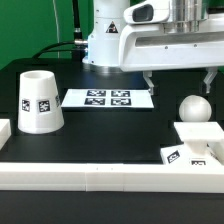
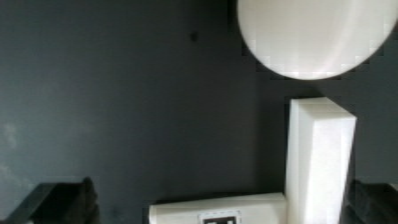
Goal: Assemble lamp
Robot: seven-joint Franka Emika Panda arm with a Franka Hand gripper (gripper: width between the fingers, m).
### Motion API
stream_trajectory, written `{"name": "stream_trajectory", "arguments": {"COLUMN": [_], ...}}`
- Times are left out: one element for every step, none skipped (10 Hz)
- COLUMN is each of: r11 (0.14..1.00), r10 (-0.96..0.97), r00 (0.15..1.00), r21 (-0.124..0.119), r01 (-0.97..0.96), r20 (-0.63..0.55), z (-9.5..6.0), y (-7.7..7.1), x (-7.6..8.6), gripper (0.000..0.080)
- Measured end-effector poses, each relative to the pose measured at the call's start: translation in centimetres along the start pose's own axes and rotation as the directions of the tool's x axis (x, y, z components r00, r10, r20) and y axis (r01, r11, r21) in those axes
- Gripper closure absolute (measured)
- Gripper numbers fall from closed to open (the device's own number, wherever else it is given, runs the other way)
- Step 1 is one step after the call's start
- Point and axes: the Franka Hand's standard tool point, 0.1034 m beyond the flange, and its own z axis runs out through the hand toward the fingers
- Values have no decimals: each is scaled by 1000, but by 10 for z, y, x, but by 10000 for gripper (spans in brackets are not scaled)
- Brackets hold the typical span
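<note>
The white ball-shaped bulb (image 1: 194, 108) lies on the black table at the exterior view's right; it also shows in the wrist view (image 2: 311, 35). The low tagged base (image 1: 185, 153) sits in the front right corner against the rails, and its edge shows in the wrist view (image 2: 222, 208). The tapered shade (image 1: 40, 100) stands at the left, wide end down. My gripper (image 1: 178, 82) hangs open and empty above the table, over the base and in front of the bulb. Its dark fingertips (image 2: 54, 205) frame the wrist view.
The marker board (image 1: 108, 98) lies flat at the middle back. A long white border rail (image 1: 100, 175) runs along the front edge, and a short rail piece (image 1: 200, 131) stands beside the base, also in the wrist view (image 2: 320, 150). The robot's base stands behind.
</note>
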Motion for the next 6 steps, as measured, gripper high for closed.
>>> {"name": "stream_trajectory", "arguments": {"r11": [1000,1000,1000,1000,1000,998], "r10": [18,22,22,22,22,54], "r00": [1000,1000,1000,1000,1000,999], "r21": [14,18,18,18,18,22], "r01": [-18,-22,-22,-22,-22,-54], "r20": [3,3,3,4,4,8], "z": [-1,-1,-1,0,0,1], "y": [-5,-5,-5,-5,-5,-7], "x": [-3,-2,-2,-3,-3,-4], "gripper": [101,101,101,101,101,101]}}
